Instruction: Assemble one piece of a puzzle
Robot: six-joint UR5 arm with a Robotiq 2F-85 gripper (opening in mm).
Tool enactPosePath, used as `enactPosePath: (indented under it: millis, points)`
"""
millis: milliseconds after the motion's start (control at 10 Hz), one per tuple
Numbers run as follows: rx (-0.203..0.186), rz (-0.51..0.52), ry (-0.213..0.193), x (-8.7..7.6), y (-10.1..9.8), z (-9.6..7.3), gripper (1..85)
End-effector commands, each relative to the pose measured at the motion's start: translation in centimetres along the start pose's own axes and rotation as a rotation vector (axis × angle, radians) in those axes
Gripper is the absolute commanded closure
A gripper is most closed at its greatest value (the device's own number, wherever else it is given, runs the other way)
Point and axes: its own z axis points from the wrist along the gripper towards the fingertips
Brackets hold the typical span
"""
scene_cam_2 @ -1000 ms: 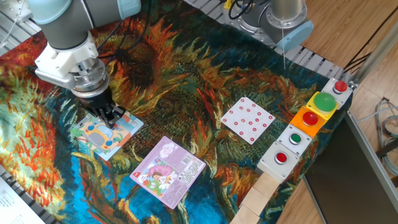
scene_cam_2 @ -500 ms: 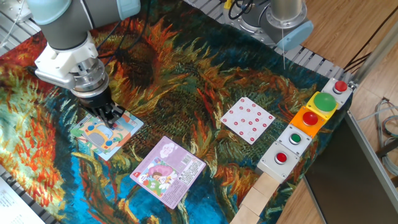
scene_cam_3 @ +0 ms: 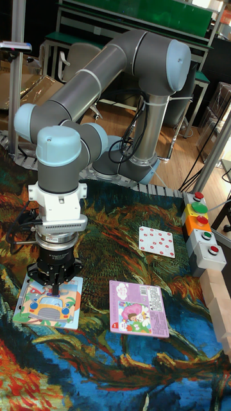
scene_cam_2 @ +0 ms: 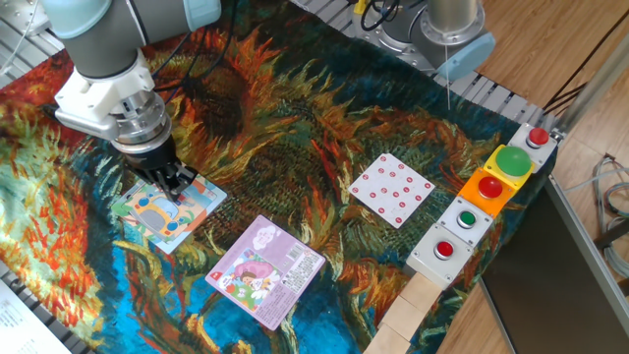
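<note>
The puzzle (scene_cam_2: 162, 211) (scene_cam_3: 48, 304) lies flat on the painted cloth at the left. It is a pale blue and green square board with an orange vehicle picture. My gripper (scene_cam_2: 180, 187) (scene_cam_3: 56, 287) points straight down onto the board's far edge. Its dark fingers are drawn together, with the tips on or just above the board. Whether a loose piece sits between the tips is hidden.
A purple-pink square puzzle (scene_cam_2: 265, 270) (scene_cam_3: 138, 308) lies just right of the board. A white card with red dots (scene_cam_2: 391, 189) (scene_cam_3: 156, 241) lies further right. A row of button boxes (scene_cam_2: 486, 192) (scene_cam_3: 200, 228) and wooden blocks (scene_cam_2: 408, 315) line the right edge.
</note>
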Motion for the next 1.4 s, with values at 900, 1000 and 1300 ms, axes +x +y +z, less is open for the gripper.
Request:
enactPosePath:
  millis: [900,1000,1300]
  points:
    - [-0.006,-0.014,-0.019,0.27,0.26,0.23,84.3]
    - [-0.006,-0.016,-0.021,0.25,0.23,0.26,84.3]
    - [-0.006,-0.022,-0.019,0.38,0.2,0.14,84.3]
